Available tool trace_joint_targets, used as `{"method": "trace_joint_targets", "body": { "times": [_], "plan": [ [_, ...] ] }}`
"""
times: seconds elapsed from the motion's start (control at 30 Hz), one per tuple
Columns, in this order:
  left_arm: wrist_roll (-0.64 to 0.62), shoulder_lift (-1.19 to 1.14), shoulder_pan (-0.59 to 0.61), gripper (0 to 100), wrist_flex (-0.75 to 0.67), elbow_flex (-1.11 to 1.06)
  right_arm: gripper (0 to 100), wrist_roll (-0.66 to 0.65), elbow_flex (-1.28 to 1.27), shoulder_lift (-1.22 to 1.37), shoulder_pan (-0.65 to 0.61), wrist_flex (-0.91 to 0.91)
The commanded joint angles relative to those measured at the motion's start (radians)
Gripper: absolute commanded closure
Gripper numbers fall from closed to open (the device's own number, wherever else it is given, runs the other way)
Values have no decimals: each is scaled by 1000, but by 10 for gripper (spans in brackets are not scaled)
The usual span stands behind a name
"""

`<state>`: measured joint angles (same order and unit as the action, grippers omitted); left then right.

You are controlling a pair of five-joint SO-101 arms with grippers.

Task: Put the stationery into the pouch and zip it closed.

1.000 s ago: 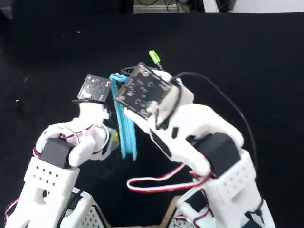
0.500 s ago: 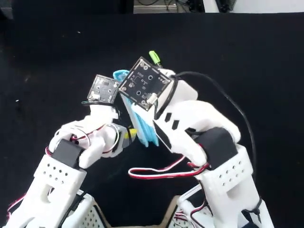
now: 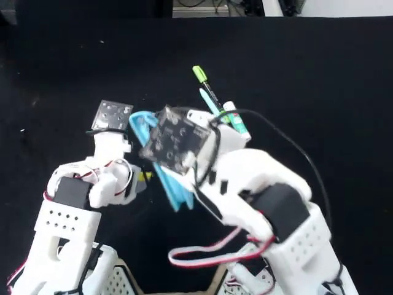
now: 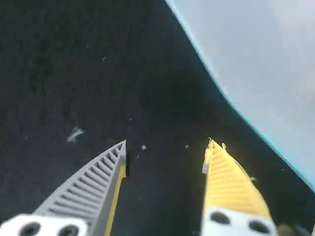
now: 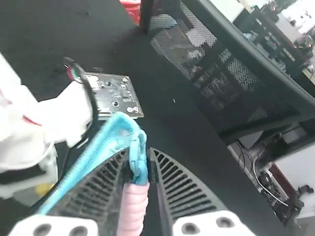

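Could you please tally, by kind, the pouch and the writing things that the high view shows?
Pouch: 1 (blue pouch)
Pens: 3 (green-capped pen, blue pen, white pen)
Total: 4

Open table (image 3: 55, 80) far and left; pens (image 3: 212, 98) beside right arm (image 3: 258, 178), pouch (image 3: 177, 192) seemingly close against left arm (image 3: 104, 178).

Swung the pouch (image 3: 178, 190) lower and more tilted in the right gripper (image 5: 141, 156), uncovering more pens (image 3: 212, 97) behind it. Drawn back leftward the left gripper (image 4: 167, 147), now apart from the pouch.
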<state>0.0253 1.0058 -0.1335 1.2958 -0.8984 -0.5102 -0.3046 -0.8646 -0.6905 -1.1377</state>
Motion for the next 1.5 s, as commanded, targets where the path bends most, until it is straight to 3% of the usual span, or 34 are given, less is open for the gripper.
{"method": "trace_joint_targets", "body": {
  "times": [0.0, 0.23, 0.63, 0.93, 1.33, 1.47],
  "plan": [
    [32, 12, 116, 748, 31, 31, 988, -6, -27, -54, -17, -11],
    [32, 12, 378, 745, 86, 219, 988, -6, -160, -107, -17, -3],
    [32, 12, 397, 744, 210, 542, 988, -6, -173, -137, -17, -3],
    [80, 104, 183, 745, 394, 800, 988, -6, -173, -139, -17, -3],
    [115, 172, 142, 743, 262, 826, 988, -6, -173, -134, -17, -5],
    [141, 166, 36, 743, 253, 826, 988, -6, -173, -134, -17, -8]
  ]
}}
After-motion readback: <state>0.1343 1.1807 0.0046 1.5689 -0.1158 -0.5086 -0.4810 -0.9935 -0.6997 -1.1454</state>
